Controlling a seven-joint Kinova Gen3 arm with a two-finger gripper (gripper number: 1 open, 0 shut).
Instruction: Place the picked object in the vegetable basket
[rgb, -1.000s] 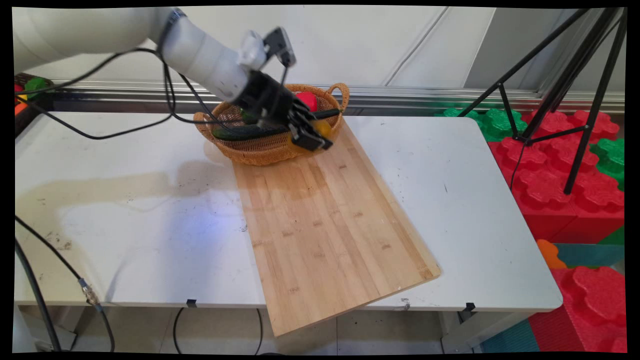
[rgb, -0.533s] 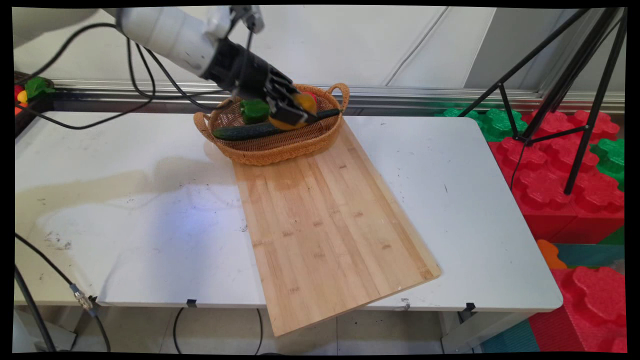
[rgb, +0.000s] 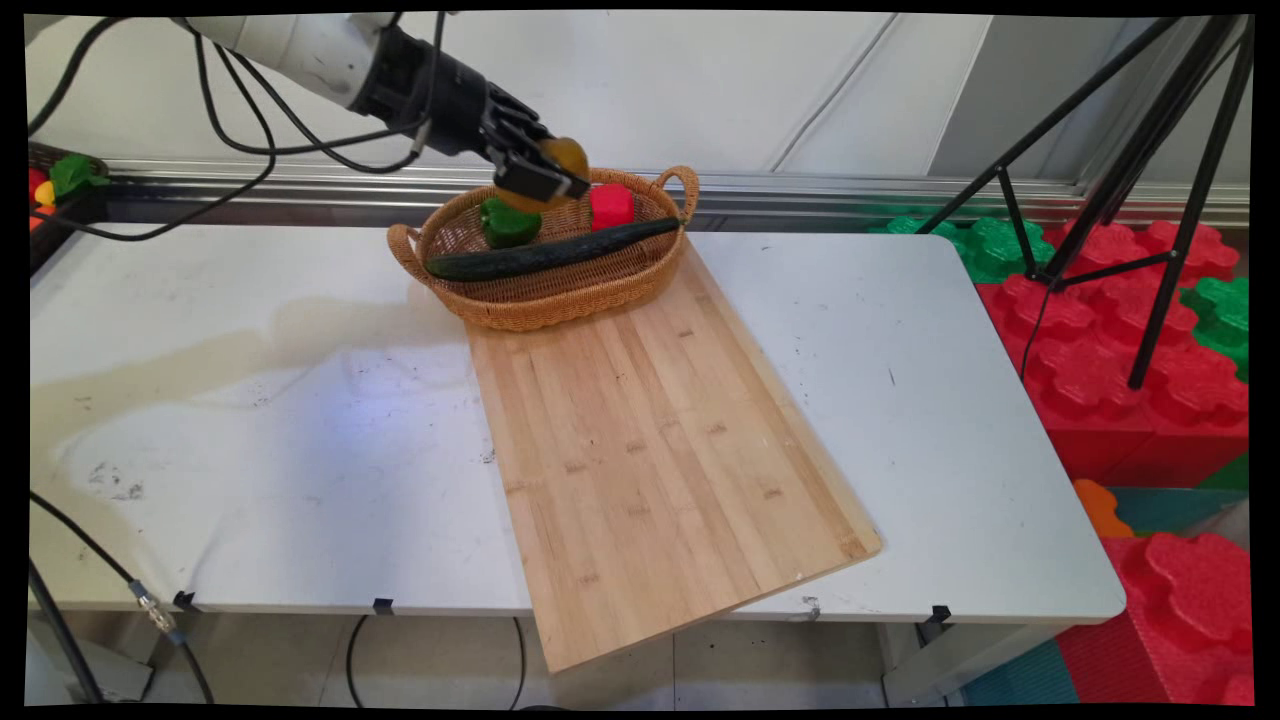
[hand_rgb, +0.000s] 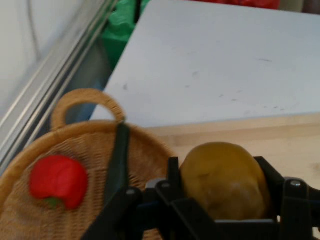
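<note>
- Since a second ago the end effector (rgb: 540, 172) has risen out of the basket (rgb: 545, 290) and swung toward the wall, carrying a yellow-brown fruit (rgb: 560, 158) with it; half a second ago it was lower, just over the basket's contents.
- Now the end effector is closed around the fruit, which hangs in the air above the basket's far rim, clear of everything inside.
- From the hand camera, the fruit (hand_rgb: 225, 180) fills the space between the two black fingers (hand_rgb: 172, 172), pressed on both flanks, with its rounded top showing above them.
- Left in the basket are a long dark cucumber (rgb: 550, 252) lying across it, a green pepper (rgb: 508, 222) toward the left and a red pepper (rgb: 611, 206) near the far handle.
- A bamboo cutting board (rgb: 650, 440) lies on the white surface (rgb: 250, 420), its far end just beside or slightly under the basket; I cannot tell which.
- Judging by looks, the fruit is smooth, rounded and fairly light, likely a firm toy or real piece that would not crush easily.
- Its curved skin could slip, so a hold across the widest middle, as here, seems safest.
- Beyond the surface stand a black tripod (rgb: 1120, 150) and red foam blocks (rgb: 1130, 360).
</note>
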